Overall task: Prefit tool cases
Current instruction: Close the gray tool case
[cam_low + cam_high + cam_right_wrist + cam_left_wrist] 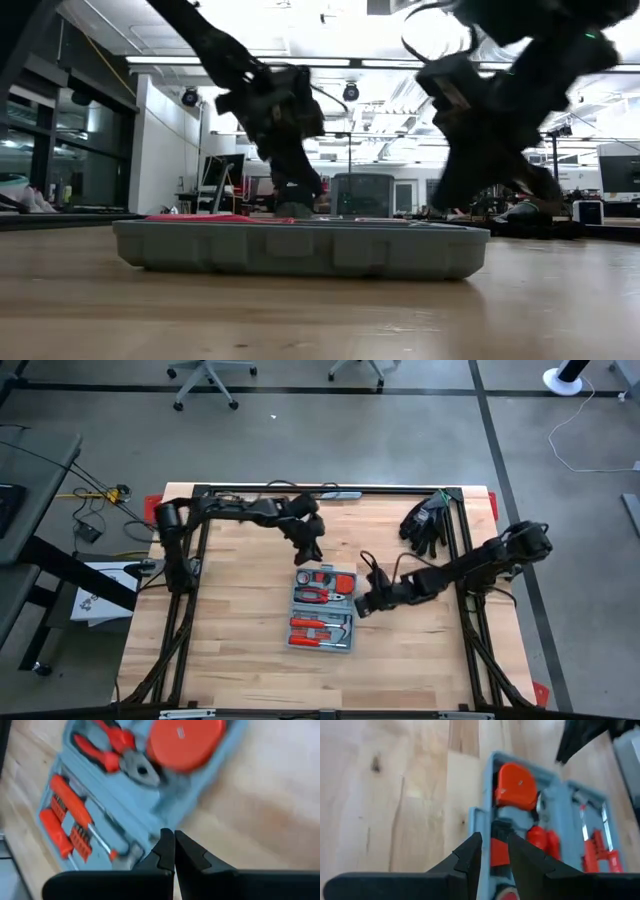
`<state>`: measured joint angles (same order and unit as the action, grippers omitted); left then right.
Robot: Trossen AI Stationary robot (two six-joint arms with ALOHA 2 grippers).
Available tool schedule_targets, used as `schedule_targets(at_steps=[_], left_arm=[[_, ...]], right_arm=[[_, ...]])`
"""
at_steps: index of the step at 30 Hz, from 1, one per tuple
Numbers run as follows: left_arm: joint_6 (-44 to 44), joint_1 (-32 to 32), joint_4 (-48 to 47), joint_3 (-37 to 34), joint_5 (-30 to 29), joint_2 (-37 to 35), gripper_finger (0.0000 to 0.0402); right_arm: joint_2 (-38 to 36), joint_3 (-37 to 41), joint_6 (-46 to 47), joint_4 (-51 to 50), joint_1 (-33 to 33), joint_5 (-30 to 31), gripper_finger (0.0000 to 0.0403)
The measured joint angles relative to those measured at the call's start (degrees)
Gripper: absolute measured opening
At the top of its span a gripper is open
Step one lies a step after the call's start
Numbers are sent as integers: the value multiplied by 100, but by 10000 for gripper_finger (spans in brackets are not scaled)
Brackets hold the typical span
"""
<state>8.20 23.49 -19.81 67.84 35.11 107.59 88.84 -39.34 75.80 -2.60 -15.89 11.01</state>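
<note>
Case (323, 608) lies open mid-table, red tools already seated in most slots; closing it is left, I judge. Left gripper (308, 552) hovers at its far edge, fingers apart, empty. Right gripper (362, 606) pressed together beside it.

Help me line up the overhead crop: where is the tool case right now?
In the high view the open tool case lies near the table's middle, just below the left claw, with the shut right claw at its right edge.
</note>
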Motion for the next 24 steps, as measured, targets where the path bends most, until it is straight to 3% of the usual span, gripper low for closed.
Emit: schedule_targets(at_steps=[6, 12, 19, 24], left_arm=[[528, 37, -710, 707, 22, 800, 87], [947, 37, -1053, 887, 90, 986, 87], [917, 29, -1029, 888, 971, 994, 87], [706, -9, -995, 891, 662, 1173, 87]], right_arm=[[4, 413, 1151, 207, -584, 168, 0], [4, 551, 1907, 146, -1025, 512, 0], [4, 554, 2020, 31, -1165, 555, 0], [4, 554, 2020, -65, -1164, 555, 0]])
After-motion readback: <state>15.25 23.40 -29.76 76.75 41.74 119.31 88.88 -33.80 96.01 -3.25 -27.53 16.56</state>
